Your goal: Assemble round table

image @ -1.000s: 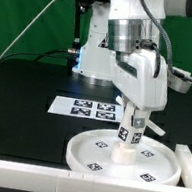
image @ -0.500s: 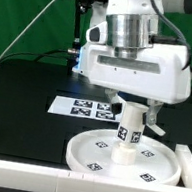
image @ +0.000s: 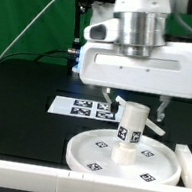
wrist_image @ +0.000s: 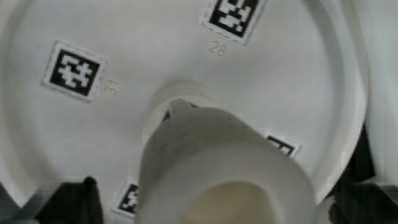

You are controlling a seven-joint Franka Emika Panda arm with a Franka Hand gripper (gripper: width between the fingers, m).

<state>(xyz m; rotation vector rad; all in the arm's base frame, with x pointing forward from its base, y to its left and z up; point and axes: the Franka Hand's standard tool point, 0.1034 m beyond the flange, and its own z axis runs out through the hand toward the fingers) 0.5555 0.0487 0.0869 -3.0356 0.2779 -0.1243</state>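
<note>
1. The round disc (image: pixel 84 145) lies flat on the black table (image: pixel 24 87), near the front and toward the exterior view's right, just in front of the marker board (image: pixel 70 106).
2. The leg (image: pixel 128 132) stands upright at the disc's centre, its base on the disc.
3. The gripper (image: pixel 133 107) hangs directly above the leg, jaws spread wide and holding nothing.
4. Its fingers (image: pixel 164 107) flank the leg's top, one on each side, both apart from it.
5. The wrist view looks down the leg (wrist_image: pixel 222 170), with the tagged disc (wrist_image: pixel 98 120) spreading around it.
6. A white rail (image: pixel 19 178) runs along the near edge.
</note>
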